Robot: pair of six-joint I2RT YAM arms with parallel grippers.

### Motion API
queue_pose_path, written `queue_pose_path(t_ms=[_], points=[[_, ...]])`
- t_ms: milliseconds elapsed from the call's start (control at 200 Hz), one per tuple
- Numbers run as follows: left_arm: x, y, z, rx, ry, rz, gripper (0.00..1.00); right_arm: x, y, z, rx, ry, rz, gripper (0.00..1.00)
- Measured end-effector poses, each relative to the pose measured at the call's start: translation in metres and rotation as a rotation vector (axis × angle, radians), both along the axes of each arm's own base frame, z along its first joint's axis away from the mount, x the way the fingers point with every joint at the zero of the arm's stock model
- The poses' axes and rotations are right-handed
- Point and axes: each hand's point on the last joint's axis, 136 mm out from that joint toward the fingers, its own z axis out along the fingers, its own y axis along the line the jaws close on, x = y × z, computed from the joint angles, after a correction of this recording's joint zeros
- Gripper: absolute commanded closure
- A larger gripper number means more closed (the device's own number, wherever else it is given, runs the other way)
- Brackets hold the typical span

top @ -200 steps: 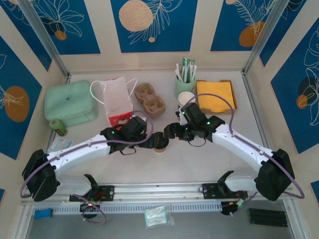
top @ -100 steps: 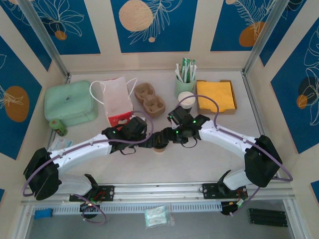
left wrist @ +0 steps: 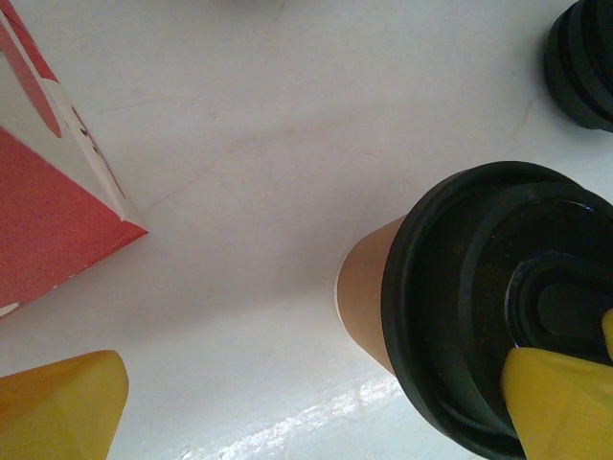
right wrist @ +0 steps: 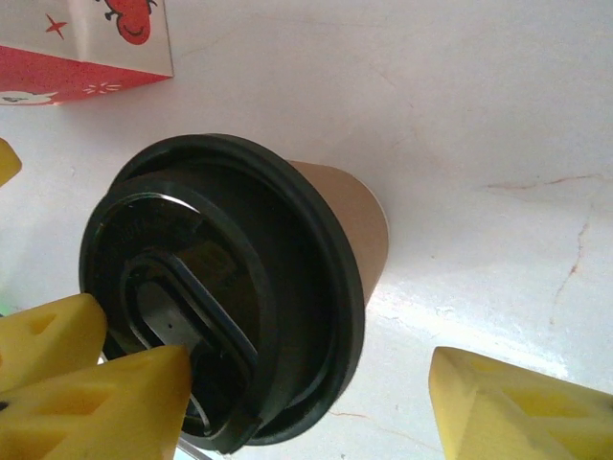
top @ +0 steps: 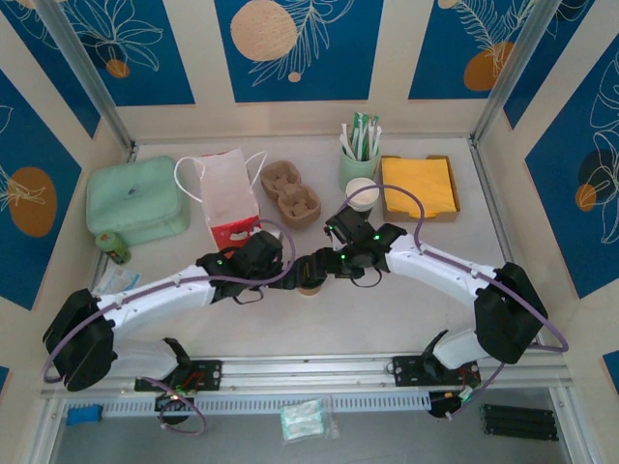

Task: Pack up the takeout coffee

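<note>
The takeout coffee (top: 310, 281), a small brown paper cup with a round black plastic lid, is standing upright near the middle of the pale worktop (top: 406, 314). It is sitting just near and right of the red-and-white paper bag (top: 230, 193) and apart from it.

The left hand (top: 288, 275) is reaching in from the left with its jaws standing wide open. In the left wrist view, one yellow fingertip (left wrist: 560, 407) is overlapping the lid's rim. The other is hanging well to the left over bare worktop, so the cup is sitting at one side of the gap.

The right hand (top: 327, 263) is reaching in from the right, its jaws parted and straddling the cup. In the right wrist view, one yellow pad (right wrist: 105, 407) is lying across the lid's edge; whether it is touching cannot be told. The other pad is standing clear of the paper wall, with bare worktop showing between. Neither hand is gripping the cup.

Lying along the far side, from left to right:
- a mint-green lidded box (top: 135, 198)
- the bag
- a brown pulp cup carrier (top: 293, 193)
- a green cup holding sticks (top: 360, 159)
- a lidless white cup (top: 363, 191)
- a shallow brown tray of orange napkins (top: 418, 187)
</note>
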Motion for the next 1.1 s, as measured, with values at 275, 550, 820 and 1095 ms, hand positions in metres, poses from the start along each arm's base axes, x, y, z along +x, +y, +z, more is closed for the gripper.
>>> queue_pose_path(t_ms=[275, 550, 820, 1095], points=[[-0.001, -0.003, 0.017, 0.012, 0.004, -0.033, 0.01, 0.004, -0.003, 0.025, -0.011, -0.067, 0.018, 0.23], [-0.006, -0.005, 0.063, -0.07, -0.051, -0.068, 0.01, 0.008, -0.001, 0.061, 0.002, -0.157, 0.087, 0.23], [-0.021, 0.004, 0.123, -0.177, -0.14, -0.106, 0.0, 0.008, 0.022, 0.066, -0.101, -0.189, 0.226, 0.2], [-0.038, 0.033, 0.149, -0.205, -0.202, -0.084, 0.01, 0.009, 0.039, 0.036, -0.291, -0.174, 0.332, 0.0]])
